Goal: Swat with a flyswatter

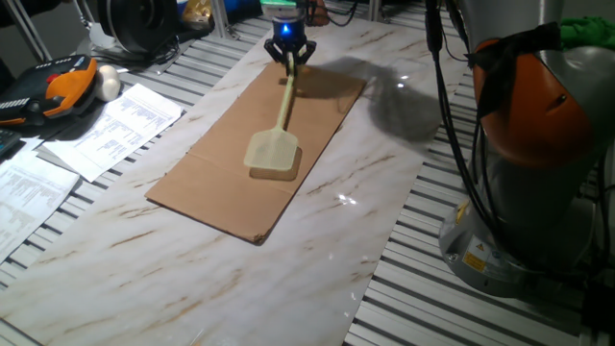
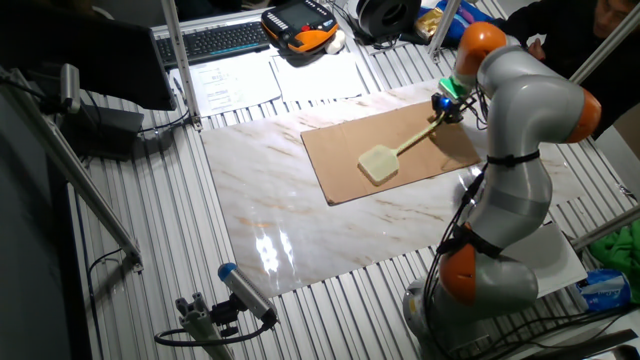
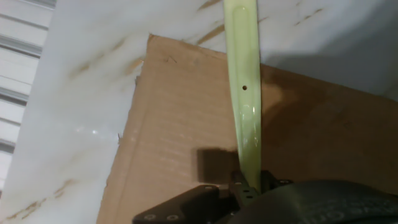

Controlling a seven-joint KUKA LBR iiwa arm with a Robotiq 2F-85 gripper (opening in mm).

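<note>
Jaws of the gripper [image 1: 290,55] are clamped partway along the flyswatter [image 1: 279,130] handle near the bench's far edge — light, whippy plastic, so grab there.

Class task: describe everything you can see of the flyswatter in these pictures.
The flyswatter is pale yellow-green and looks like plastic, with a long, thin, straight handle and a small squarish head. The hand view shows a small hole in the flat handle. Its head hovers just above the brown cardboard sheet over the marble-patterned table. The handle slopes up to the gripper, whose fingers are shut partway along it. Nothing else touches it.
</note>
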